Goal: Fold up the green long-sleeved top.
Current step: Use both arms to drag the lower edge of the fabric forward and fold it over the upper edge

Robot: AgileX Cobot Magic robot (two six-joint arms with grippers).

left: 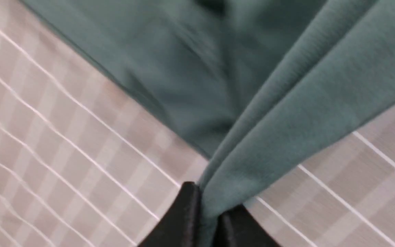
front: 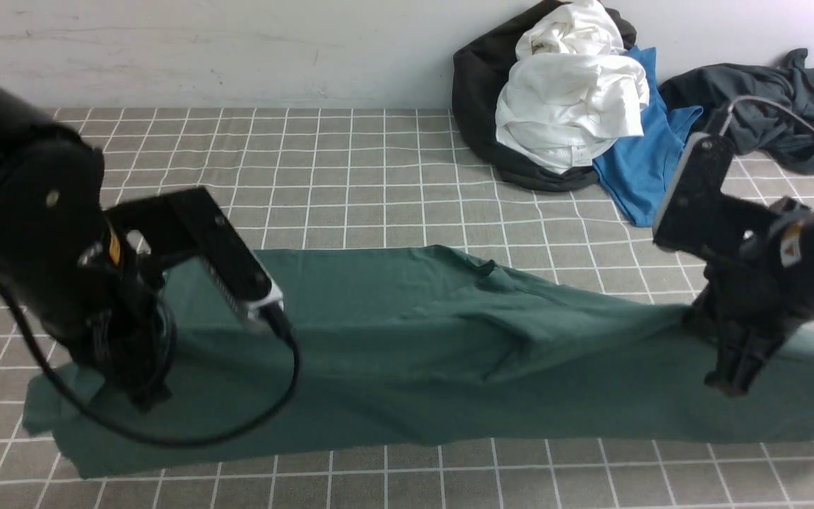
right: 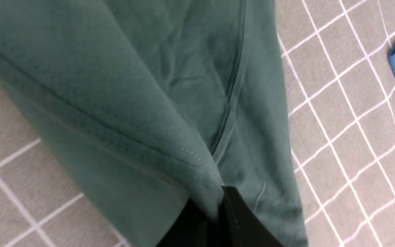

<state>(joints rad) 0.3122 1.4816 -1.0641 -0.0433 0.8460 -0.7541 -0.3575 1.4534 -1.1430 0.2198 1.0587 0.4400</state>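
The green long-sleeved top (front: 421,353) lies stretched in a long band across the checked cloth, folded over on itself. My left gripper (front: 142,396) is shut on its left end; the left wrist view shows a pinched fold of the top (left: 269,130) between the black fingers (left: 183,219). My right gripper (front: 732,382) is shut on its right end; the right wrist view shows a hemmed edge of the top (right: 156,113) clamped between the fingers (right: 238,219). The neck label and chest print are hidden.
A pile of clothes sits at the back right by the wall: a black garment (front: 481,106), a white one (front: 569,99), a bright blue one (front: 644,162) and a dark charcoal-grey one (front: 767,106). The checked grey cloth (front: 350,177) covers the table.
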